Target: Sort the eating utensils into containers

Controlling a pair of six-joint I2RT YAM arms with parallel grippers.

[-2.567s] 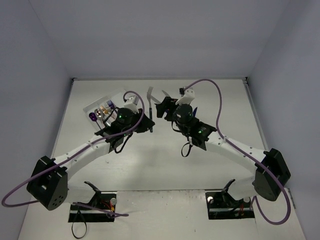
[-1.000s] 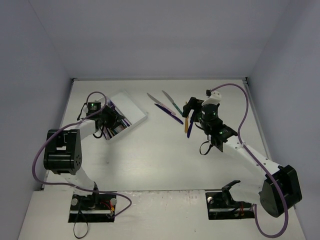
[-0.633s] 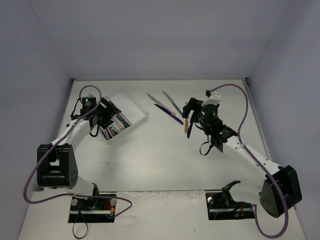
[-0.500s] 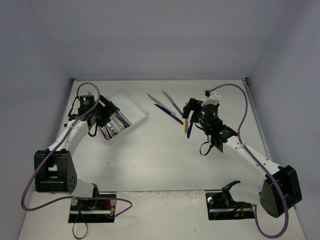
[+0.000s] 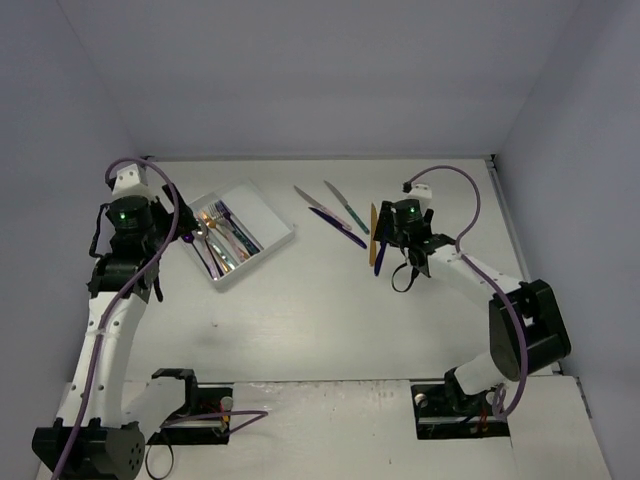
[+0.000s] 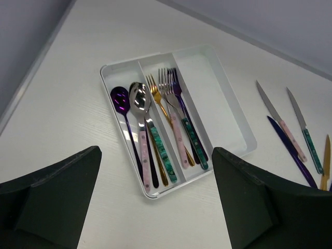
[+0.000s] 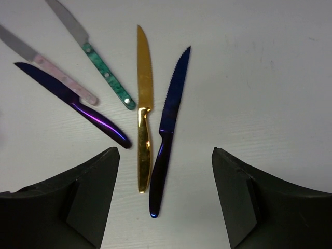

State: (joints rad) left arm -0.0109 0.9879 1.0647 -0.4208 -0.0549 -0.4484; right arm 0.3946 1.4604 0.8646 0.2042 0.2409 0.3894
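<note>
Left gripper point(image 6: 155, 171): jaws wide, empty, raised over the white cutlery tray point(image 6: 207, 88) near the table's far left corner. Spoons point(image 6: 137, 129) occupy its left compartment and forks point(image 6: 174, 114) the middle; the third is bare, presumably reserved for knives. Right gripper point(image 7: 165, 155): jaws wide, empty, poised over the gold knife point(image 7: 144, 104) and dark blue knife point(image 7: 171, 119), right of the table's centre.

The teal-handled knife point(image 7: 91, 54) and pink-handled knife point(image 7: 47, 66) have pointed blade tips.

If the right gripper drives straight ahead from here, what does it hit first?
Probably the handle of the dark blue knife, with the gold knife right beside it; depth is hard to judge.
</note>
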